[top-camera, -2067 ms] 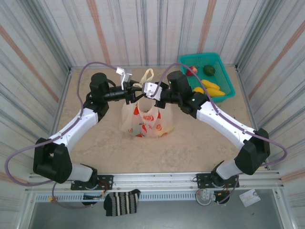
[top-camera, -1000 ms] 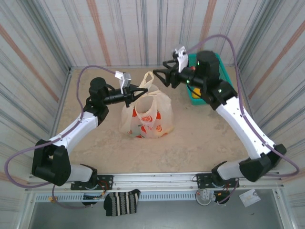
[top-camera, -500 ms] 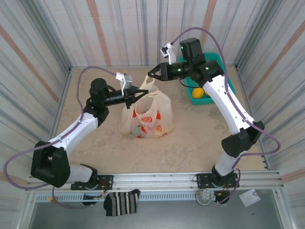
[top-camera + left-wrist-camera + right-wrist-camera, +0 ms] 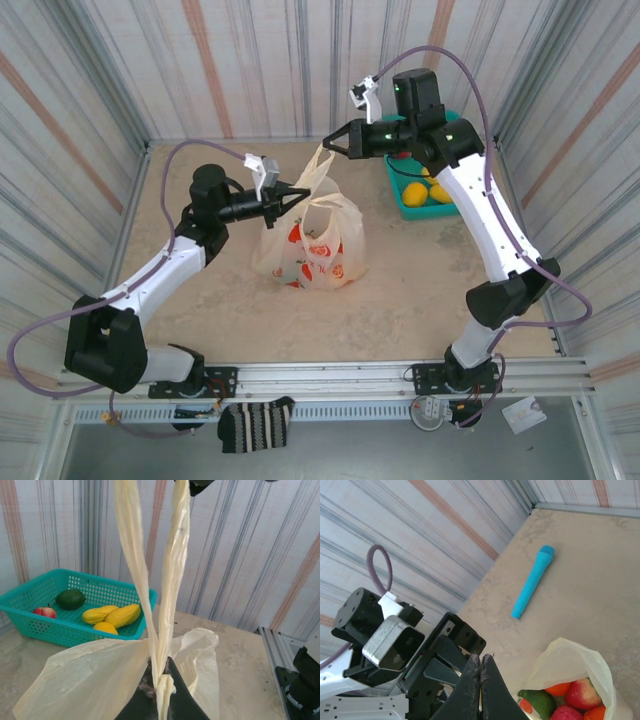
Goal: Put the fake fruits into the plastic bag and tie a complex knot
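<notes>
The cream-yellow plastic bag (image 4: 315,250) with orange-red fruit prints stands mid-table. Inside it lie several fake fruits (image 4: 570,697), red, orange and green. My left gripper (image 4: 298,192) is shut on the base of the bag's handles (image 4: 170,570), which rise as two taut strands out of its jaws (image 4: 160,677). My right gripper (image 4: 330,145) is higher and farther back, shut on the top of the handle loop, with a thin sliver of plastic between its fingers (image 4: 481,656). More fruits (image 4: 112,615), yellow, green and red, lie in the teal basket.
The teal mesh basket (image 4: 408,210) stands at the back right by the wall, partly under my right arm. A light-blue cylinder (image 4: 532,582) lies on the table near the back wall. Striped walls enclose the table on three sides.
My right gripper has lifted up and back from the bag's mouth, drawing the handle loop taut. My left gripper has closed on the handles and has barely moved.
</notes>
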